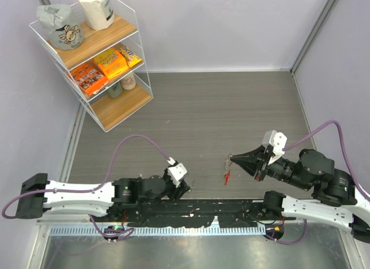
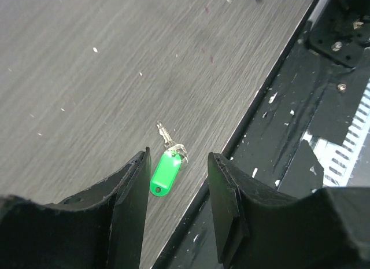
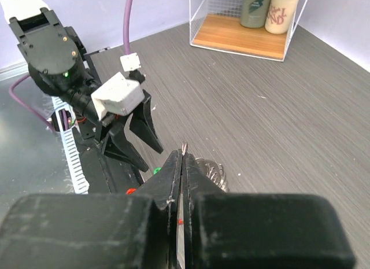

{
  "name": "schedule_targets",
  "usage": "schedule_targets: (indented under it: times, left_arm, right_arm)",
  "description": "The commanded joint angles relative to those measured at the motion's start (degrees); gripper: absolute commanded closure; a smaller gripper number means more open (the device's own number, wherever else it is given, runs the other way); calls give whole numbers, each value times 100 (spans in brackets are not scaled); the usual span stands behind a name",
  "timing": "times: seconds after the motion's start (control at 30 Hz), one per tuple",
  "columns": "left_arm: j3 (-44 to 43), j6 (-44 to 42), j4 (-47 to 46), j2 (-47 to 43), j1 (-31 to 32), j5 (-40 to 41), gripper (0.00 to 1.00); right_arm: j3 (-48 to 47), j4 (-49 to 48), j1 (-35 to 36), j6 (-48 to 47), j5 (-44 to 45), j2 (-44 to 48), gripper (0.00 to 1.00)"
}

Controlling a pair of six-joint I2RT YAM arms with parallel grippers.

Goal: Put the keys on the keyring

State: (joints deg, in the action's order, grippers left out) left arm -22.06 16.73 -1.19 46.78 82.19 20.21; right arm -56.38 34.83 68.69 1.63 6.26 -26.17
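The wire shelf (image 1: pixel 115 105) fills the desk's far left corner, my one tall obstacle. From it to the right edge the desk (image 1: pixel 231 107) lies open to my arms. At the near edge the black rail (image 1: pixel 196 210) runs just beside my left gripper (image 2: pixel 179 156), one finger over it.

Glossy green plastic key (image 2: pixel 165 173) tag, matt wood-grain table (image 2: pixel 87 78)

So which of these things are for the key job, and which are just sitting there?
For the job:
green-tagged key
keyring, pinched in the right fingers
left fingers, open above the key

Just lying about:
wire shelf
snack packets
bottles
bags
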Motion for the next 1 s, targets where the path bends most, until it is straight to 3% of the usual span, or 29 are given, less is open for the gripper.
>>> schedule_targets:
  times: [0.0,0.13,0.5,0.97]
  left_arm:
    - [-254,725,-742,804,-28,211,51]
    - [-307,1174,-1058,1481,-28,440,53]
    - [-746,1517,-760,2642,51,994,59]
    - [-1107,2044,241,3064,543,1820,60]
  right_arm:
    - [118,-117,22,250,393,60,94]
    - [162,-55,13,303,472,104,94]
    - [250,-11,22,356,473,139,94]
    - [286,-99,22,365,367,-72,94]
